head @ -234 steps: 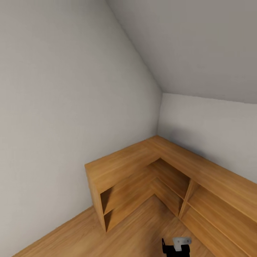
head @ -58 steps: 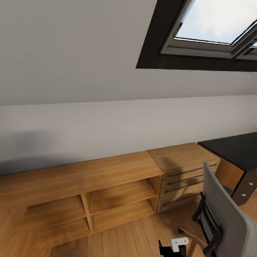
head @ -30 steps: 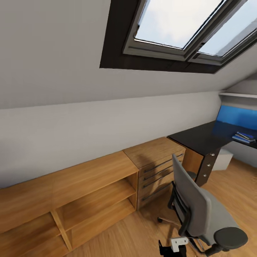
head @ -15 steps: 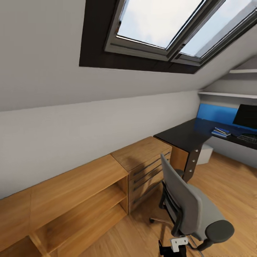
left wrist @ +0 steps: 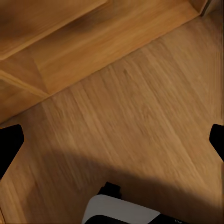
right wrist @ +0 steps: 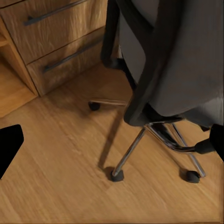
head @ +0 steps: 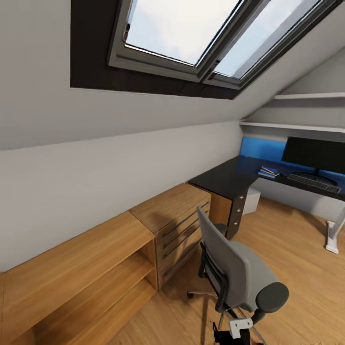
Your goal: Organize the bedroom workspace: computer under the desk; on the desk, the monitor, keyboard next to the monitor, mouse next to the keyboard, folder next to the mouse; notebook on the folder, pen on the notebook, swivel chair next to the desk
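Observation:
The grey swivel chair [head: 235, 268] stands on the wood floor with its back toward me, a short way from the black desk [head: 221, 180]. Farther along the desk top are the black monitor [head: 314, 154] and, in front of it, the keyboard [head: 314, 179]. Left of them lies a small flat stack with the blue folder [head: 269, 171]; its upper layers are too small to tell apart. The light grey computer [head: 251, 200] sits under the desk. My left gripper [left wrist: 112, 142] hangs open over bare floor. My right gripper [right wrist: 112, 142] is open above the chair's chrome base [right wrist: 154, 135].
A light-wood dresser [head: 175, 213] with bar handles stands between the desk and a long low shelf unit [head: 81, 268] along the wall. Skylight windows [head: 191, 28] sit in the sloped ceiling. A white desk leg [head: 332, 237] stands at the right.
The whole view has swung to the right: shelf unit and dresser slid left, and the desk, monitor and keyboard came further into view. The camera turned; the things themselves have not moved.

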